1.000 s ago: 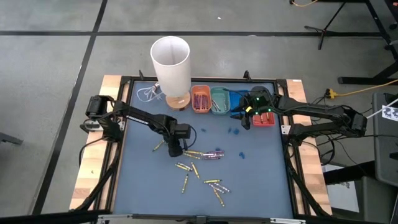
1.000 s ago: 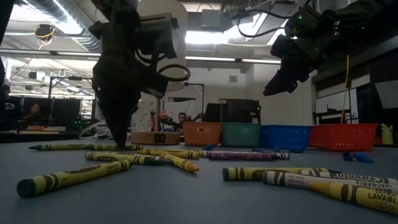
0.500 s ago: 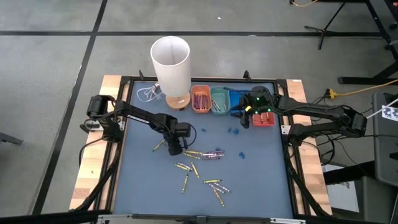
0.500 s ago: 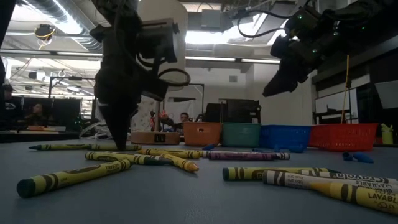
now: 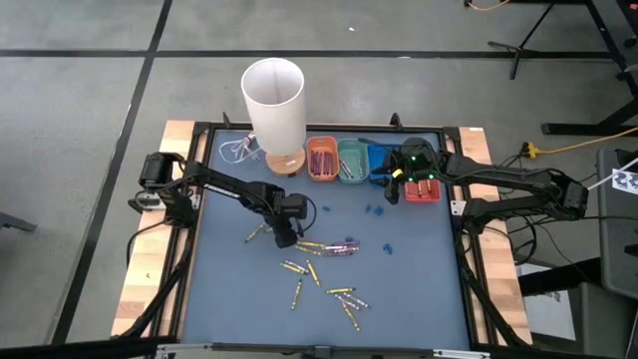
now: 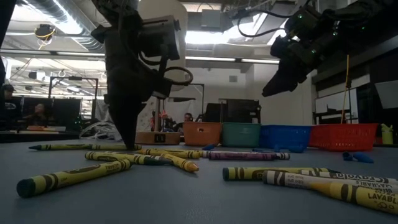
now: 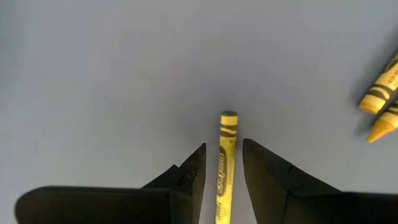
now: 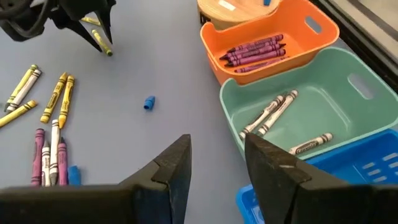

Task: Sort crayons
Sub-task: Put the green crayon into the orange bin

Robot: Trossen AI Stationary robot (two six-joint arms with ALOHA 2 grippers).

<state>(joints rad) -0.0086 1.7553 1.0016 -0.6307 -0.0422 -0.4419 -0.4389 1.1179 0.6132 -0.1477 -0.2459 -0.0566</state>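
The left hand (image 5: 283,237) points down at the blue counter (image 5: 419,289), its fingers (image 7: 193,171) narrowed around a yellow crayon (image 7: 226,163) lying between them. The right hand (image 5: 392,189) hovers empty near the trays, fingers (image 8: 176,163) moderately apart. Loose crayons (image 5: 321,279) lie scattered mid-counter; in the low view one wrapper (image 6: 378,197) reads "LAVABL", another (image 6: 367,178) "Crayola". The orange tray (image 8: 309,43) holds purple crayons (image 8: 254,48); the green tray (image 8: 348,98) holds pale crayons (image 8: 273,112). Blue (image 6: 286,137) and red (image 6: 344,136) trays stand alongside.
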